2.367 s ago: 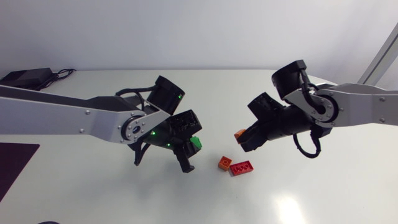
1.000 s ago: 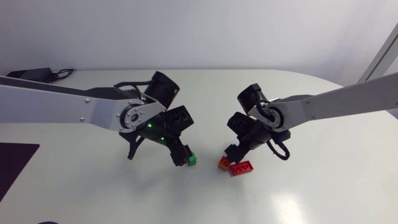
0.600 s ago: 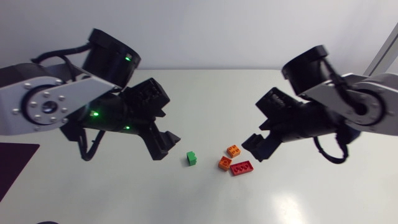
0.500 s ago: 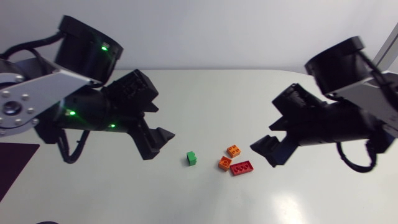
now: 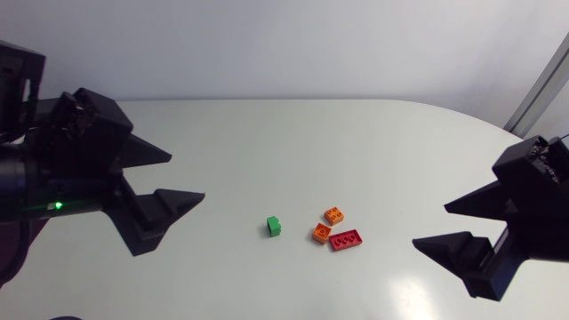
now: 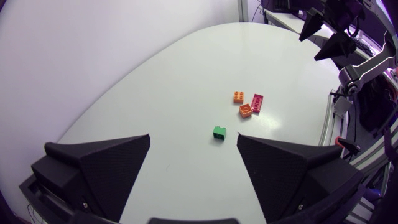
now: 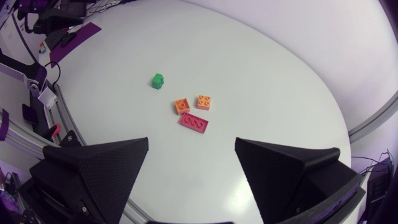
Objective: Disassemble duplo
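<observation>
Four separate bricks lie on the white table (image 5: 373,142): a green one (image 5: 275,228), two small orange ones (image 5: 321,234) (image 5: 335,214) and a flat red one (image 5: 346,239). The orange and red bricks sit close together, with the green brick alone to their left. My left gripper (image 5: 188,177) hangs high at the left, open and empty. My right gripper (image 5: 428,226) hangs high at the right, also open and empty. Far below and ahead of the open left gripper (image 6: 193,140) I see the green brick (image 6: 219,132). The red brick (image 7: 194,123) lies well below the open right gripper (image 7: 191,142).
A dark purple mat (image 7: 81,32) lies at the table's far left edge in the right wrist view. The table's rounded edge (image 7: 323,118) curves past the bricks on the right.
Both arms have lifted away from the table and pulled apart to the sides. The green brick and an orange brick were let go and now lie on the table.
</observation>
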{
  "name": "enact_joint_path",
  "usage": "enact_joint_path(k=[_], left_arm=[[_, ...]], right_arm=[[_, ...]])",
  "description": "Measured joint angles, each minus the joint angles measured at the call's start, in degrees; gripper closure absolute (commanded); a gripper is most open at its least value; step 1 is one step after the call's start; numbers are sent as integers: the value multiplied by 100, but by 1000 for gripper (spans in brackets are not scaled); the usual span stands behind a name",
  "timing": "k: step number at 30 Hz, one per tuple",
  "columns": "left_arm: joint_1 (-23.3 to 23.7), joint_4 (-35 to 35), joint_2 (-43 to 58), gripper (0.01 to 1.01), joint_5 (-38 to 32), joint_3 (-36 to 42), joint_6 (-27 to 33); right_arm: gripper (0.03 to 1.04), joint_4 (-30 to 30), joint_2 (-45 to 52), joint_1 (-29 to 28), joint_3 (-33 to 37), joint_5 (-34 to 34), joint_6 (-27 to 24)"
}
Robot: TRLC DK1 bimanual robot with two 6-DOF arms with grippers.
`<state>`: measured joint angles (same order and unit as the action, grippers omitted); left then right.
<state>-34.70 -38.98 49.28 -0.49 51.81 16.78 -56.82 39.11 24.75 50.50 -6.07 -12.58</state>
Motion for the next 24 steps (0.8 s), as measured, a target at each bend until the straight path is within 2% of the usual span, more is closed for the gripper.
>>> enact_joint_path(k=[12, 24], left_arm=[[337, -109, -640, 59, -20, -813, -37], [601, -133, -1108, 59, -20, -999, -39]], right_arm=[[66, -111, -216, -81, 11, -101, 22], [67, -157, -260, -81, 35, -101, 24]])
